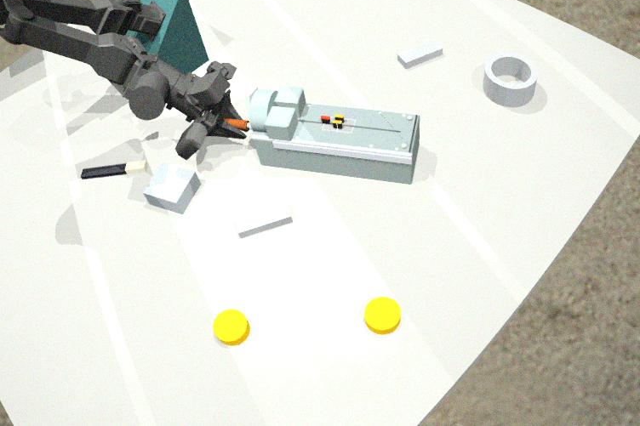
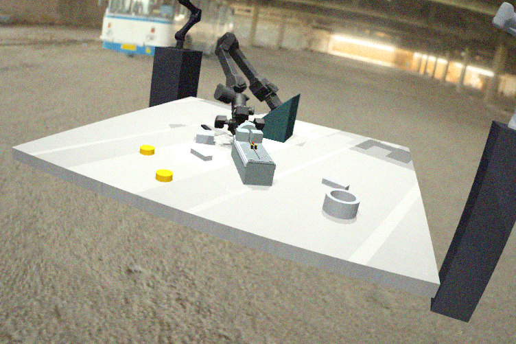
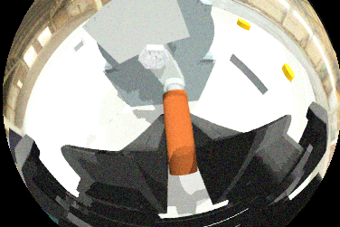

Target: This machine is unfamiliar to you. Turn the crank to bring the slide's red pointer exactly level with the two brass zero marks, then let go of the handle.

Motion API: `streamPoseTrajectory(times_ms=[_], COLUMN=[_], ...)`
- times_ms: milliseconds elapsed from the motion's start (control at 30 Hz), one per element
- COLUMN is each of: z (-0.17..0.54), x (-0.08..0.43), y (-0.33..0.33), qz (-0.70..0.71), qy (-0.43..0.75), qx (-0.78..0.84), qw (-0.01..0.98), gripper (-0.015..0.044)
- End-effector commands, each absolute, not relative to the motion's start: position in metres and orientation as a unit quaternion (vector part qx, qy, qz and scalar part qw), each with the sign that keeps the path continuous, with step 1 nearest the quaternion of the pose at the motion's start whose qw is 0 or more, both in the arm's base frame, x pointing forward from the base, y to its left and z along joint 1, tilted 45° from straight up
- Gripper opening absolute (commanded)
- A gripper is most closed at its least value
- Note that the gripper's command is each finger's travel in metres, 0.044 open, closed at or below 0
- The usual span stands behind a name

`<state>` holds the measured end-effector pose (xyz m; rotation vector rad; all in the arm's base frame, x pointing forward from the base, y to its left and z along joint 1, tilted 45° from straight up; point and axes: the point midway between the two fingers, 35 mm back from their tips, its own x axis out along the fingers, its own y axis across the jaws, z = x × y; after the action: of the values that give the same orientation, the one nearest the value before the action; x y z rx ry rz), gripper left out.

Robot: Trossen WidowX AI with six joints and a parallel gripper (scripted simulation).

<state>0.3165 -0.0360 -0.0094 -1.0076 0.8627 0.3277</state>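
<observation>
Black, pointed fingers are pinching the orange, round handle (image 1: 237,123) (image 3: 179,130) of the crank, one finger on each side of it. They belong to the dark grey robot gripper (image 1: 235,124) (image 3: 181,153), left of the middle in the top view. In the wrist view, the handle is near the middle, and it leans a little. A pale grey crank arm (image 3: 173,68) joins its top end.

The pale green-grey, box-shaped machine (image 1: 335,160) (image 2: 258,173) sits near the middle of the top view, just right of the gripper. On its flat top, the small red pointer (image 1: 325,118) is to the left of the two little yellow brass marks (image 1: 338,121). So the pointer is not level with them.

A big teal wedge block (image 1: 188,34) (image 2: 283,121) stands behind the arm, at the upper left of the top view. Below the gripper there, a light grey square block (image 1: 172,188) (image 2: 204,136) sits beside a thin stick with a black part and a cream part (image 1: 105,171). A flat white bar (image 1: 265,222) (image 2: 201,153) lies to the lower right of that block. Two round yellow discs (image 1: 231,326) (image 2: 164,175) are near the bottom. At the upper right, a grey, hollow ring (image 1: 509,93) (image 2: 340,209) sits near another flat pale bar (image 1: 420,55) (image 2: 334,183).
</observation>
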Motion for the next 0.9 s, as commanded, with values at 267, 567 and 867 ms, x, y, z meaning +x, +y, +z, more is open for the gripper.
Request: streamPoseTrajectory(times_ms=[267, 567, 867], z=[0.0001, 0.0027, 0.0064], x=[0.3217, 0.3225, 0.3235], y=[-0.0382, -0.038, -0.0373], qz=[0.142, 0.142, 0.142], qy=[0.391, 0.391, 0.391], qx=[-0.47, -0.47, -0.47], qw=[0.778, 0.779, 0.779], gripper=[0.0, 0.0, 0.0])
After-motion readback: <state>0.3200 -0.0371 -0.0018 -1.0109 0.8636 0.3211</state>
